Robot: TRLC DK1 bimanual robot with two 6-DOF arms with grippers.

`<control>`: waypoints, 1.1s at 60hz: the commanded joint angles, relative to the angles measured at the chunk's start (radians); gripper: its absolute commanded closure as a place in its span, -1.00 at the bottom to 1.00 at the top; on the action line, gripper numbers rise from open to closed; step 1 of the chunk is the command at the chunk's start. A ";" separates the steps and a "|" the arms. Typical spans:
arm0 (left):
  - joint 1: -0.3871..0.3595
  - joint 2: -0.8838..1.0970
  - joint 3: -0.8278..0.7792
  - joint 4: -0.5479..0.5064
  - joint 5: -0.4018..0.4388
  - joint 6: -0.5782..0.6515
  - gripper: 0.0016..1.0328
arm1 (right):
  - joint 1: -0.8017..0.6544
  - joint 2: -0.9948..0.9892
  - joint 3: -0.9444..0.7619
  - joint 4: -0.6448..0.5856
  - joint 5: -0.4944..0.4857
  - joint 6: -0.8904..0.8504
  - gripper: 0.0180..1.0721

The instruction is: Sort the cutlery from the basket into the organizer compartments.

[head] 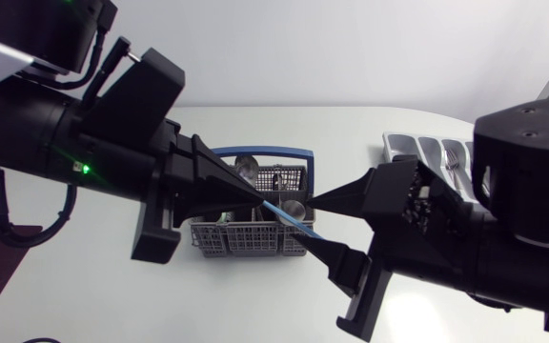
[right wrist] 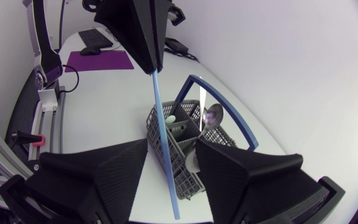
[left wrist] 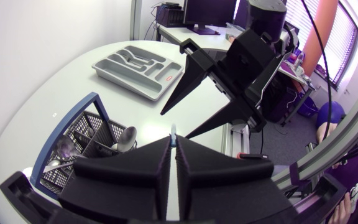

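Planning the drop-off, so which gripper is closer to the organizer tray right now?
Right. The right gripper hangs open at the basket edge on the organizer side; the left gripper, shut on a blue-handled utensil, is over the basket, farther away.

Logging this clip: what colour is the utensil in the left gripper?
The utensil is light blue, clearest in the right wrist view.

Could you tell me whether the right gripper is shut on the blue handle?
No, the right gripper is open: the blue handle runs unpinched between its spread fingers.
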 commanded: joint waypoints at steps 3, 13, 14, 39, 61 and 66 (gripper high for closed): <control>0.008 0.012 0.001 0.007 0.037 -0.030 0.93 | 0.010 0.017 -0.033 0.021 -0.006 -0.010 0.33; 0.008 0.012 0.001 0.007 0.038 -0.033 0.93 | 0.010 0.031 -0.043 0.046 -0.009 -0.004 0.66; 0.010 0.012 0.001 0.005 0.038 -0.033 0.94 | 0.010 0.031 -0.043 0.048 -0.010 -0.004 0.67; 0.053 0.001 0.006 0.067 0.038 -0.090 0.01 | 0.011 0.012 -0.041 0.018 -0.019 0.008 0.89; 0.274 -0.065 0.023 0.151 0.037 -0.118 -0.76 | -0.073 -0.116 -0.061 -0.074 0.013 0.024 0.89; 0.326 -0.099 0.009 0.151 0.037 -0.090 -0.76 | -0.142 -0.139 -0.067 -0.083 0.019 0.025 0.89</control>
